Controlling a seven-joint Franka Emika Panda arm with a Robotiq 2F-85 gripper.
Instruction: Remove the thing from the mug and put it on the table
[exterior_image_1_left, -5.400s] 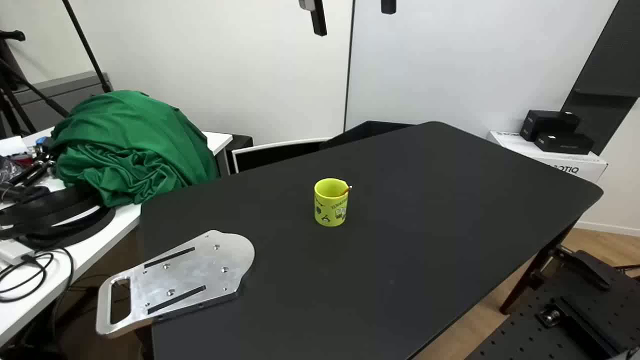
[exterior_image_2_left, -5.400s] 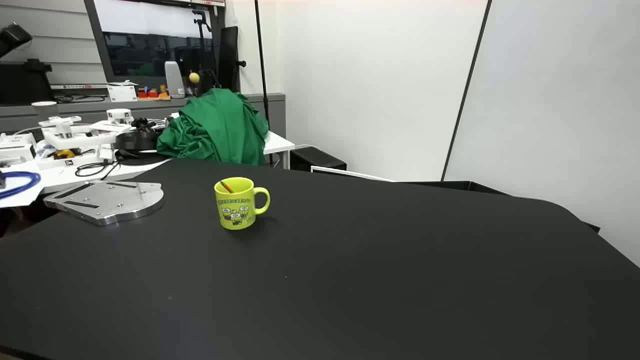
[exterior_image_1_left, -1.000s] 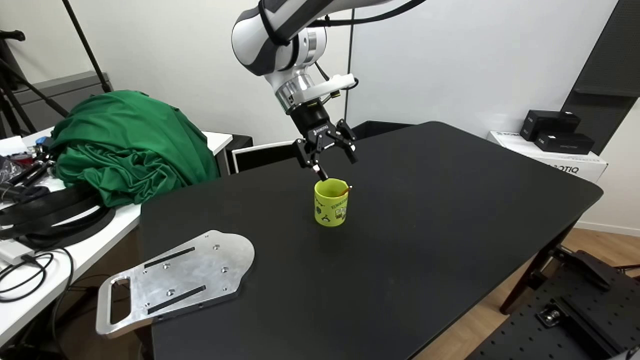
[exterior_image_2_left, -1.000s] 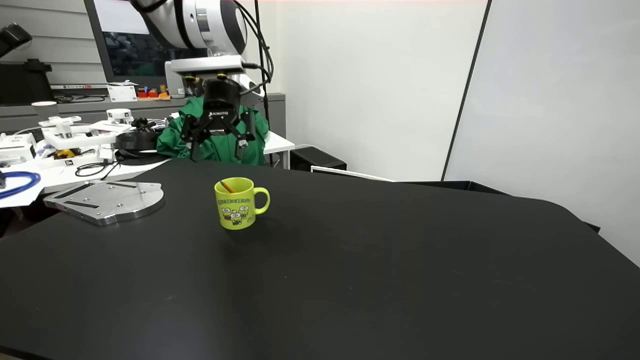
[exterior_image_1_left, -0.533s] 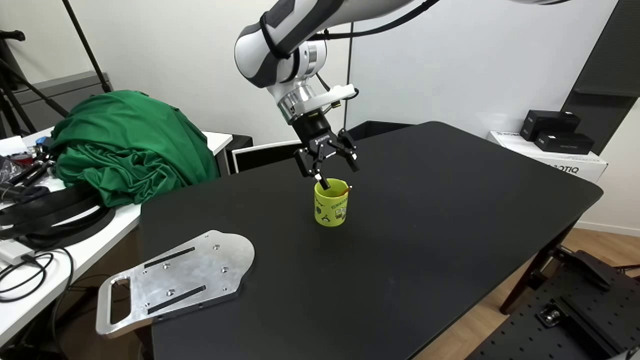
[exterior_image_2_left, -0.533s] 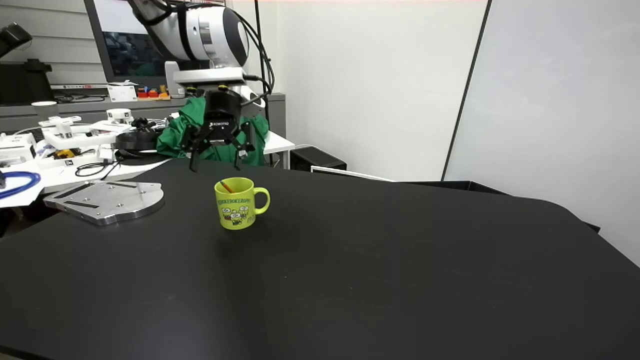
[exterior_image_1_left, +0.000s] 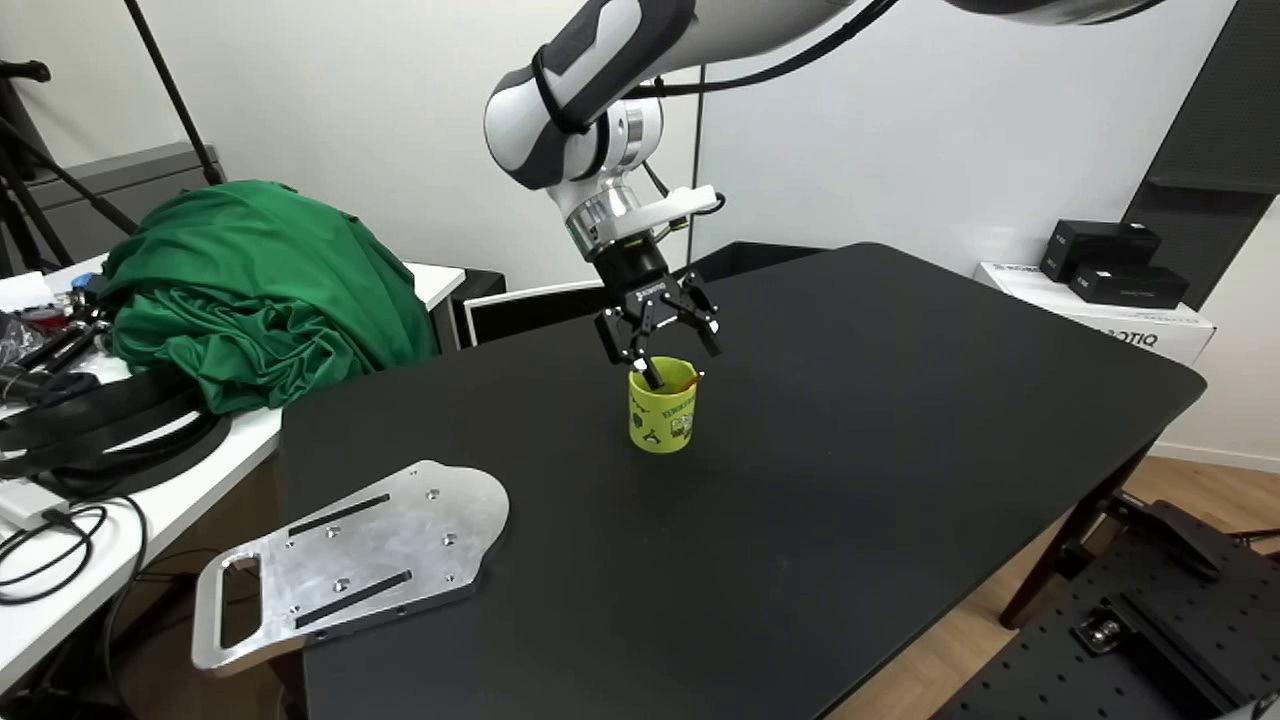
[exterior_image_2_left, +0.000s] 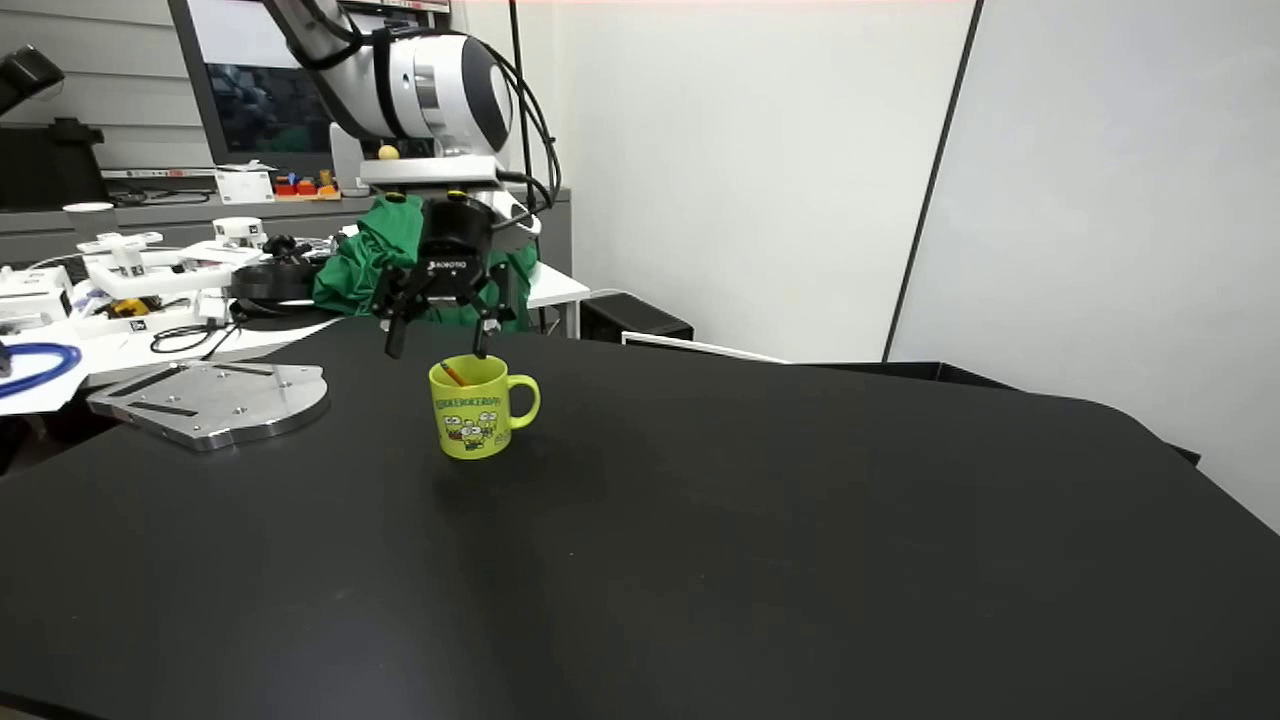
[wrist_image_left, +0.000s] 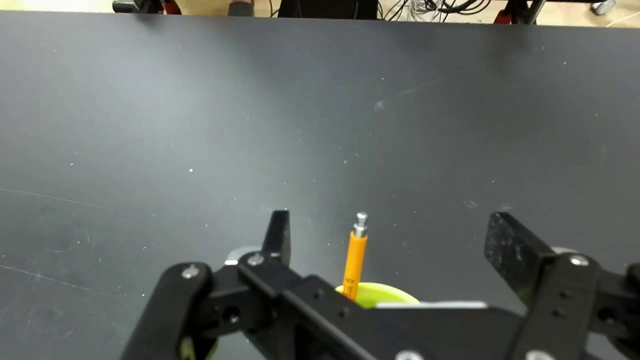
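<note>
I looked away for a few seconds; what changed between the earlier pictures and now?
The gripper has come down from above toward the yellow-green mug, its jaws apart. Nothing has been taken hold of or let go. The mug, the orange pencil-like stick in it and the metal plate stayed as they were.

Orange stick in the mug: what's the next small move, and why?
Probably lower the gripper a little, jaws open, to bring more of the orange stick between them: in the wrist view they show on either side of it, and it rises ungripped out of the mug.
</note>
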